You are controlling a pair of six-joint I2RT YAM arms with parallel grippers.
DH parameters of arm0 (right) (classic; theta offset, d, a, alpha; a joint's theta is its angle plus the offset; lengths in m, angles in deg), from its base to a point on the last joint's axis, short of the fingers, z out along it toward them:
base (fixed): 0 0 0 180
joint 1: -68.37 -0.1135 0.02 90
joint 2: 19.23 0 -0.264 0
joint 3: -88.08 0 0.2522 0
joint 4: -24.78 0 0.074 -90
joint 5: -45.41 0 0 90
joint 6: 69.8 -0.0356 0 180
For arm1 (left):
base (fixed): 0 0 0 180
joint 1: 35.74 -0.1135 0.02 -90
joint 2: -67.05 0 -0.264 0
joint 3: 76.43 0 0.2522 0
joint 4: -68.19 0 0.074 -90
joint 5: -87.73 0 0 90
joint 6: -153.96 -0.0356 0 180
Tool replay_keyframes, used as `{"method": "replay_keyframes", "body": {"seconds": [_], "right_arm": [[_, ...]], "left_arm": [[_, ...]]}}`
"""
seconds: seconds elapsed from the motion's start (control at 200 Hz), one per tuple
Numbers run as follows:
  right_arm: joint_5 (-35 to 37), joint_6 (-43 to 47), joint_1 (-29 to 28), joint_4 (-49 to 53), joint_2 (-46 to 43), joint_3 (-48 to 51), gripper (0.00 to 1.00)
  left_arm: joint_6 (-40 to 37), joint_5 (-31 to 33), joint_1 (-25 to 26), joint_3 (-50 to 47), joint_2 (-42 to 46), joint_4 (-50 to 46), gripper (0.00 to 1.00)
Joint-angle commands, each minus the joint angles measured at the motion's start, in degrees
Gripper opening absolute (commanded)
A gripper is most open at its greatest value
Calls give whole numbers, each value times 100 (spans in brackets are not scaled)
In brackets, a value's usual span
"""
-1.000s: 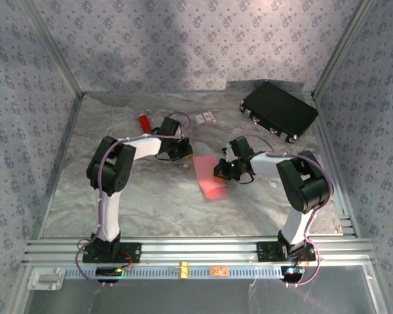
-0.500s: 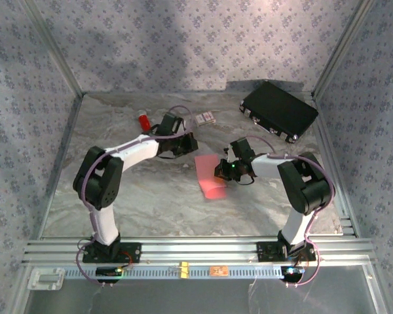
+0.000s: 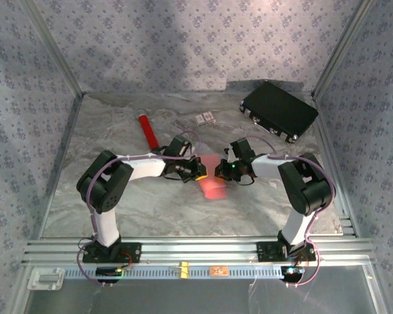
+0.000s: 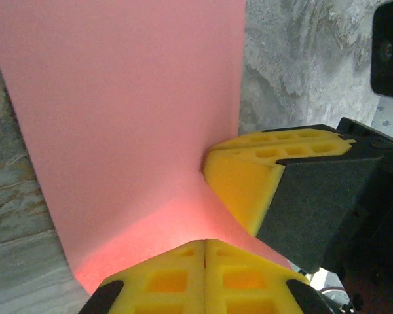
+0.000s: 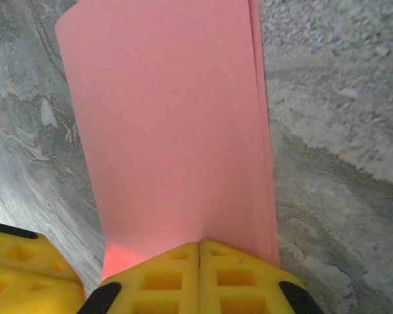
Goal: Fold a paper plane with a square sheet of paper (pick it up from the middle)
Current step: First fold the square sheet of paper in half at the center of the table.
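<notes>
While left gripper (image 4: 205, 243) moves empty over the seemingly doubled sheet (image 5: 170, 118) and right gripper keeps it in place, keep edges aligned, tension even.

Both arms are bent at the elbow and reach inward, so they meet in the middle. The left arm (image 3: 139, 165) stretches its forearm low to the right, and the right arm (image 3: 275, 160) stretches its forearm to the left. The left gripper (image 3: 200, 172) and the right gripper (image 3: 218, 171) stand tip to tip, very near each other. Each one has its yellow fingers (image 4: 164, 278) pressed together, the left ones over the pink paper and the right ones on an edge of it, and I see no gap between them.
</notes>
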Motion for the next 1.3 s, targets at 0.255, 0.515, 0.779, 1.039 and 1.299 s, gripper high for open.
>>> {"method": "replay_keyframes", "body": {"seconds": [0.255, 0.515, 0.779, 1.039, 1.299], "right_arm": [[518, 13, 2, 638, 161, 251, 0], [540, -10, 7, 611, 166, 285, 0], [553, -21, 11, 617, 158, 277, 0], [556, -12, 9, 654, 166, 235, 0], [562, 6, 7, 675, 175, 251, 0]], "left_arm": [[-31, -182, 26, -449, -252, 255, 5], [-310, 34, 13, -863, -164, 66, 4], [-55, 46, 28, -622, 424, 65, 5], [108, 8, 181, -401, 468, -51, 6], [244, -52, 271, -685, 87, 320, 5]]}}
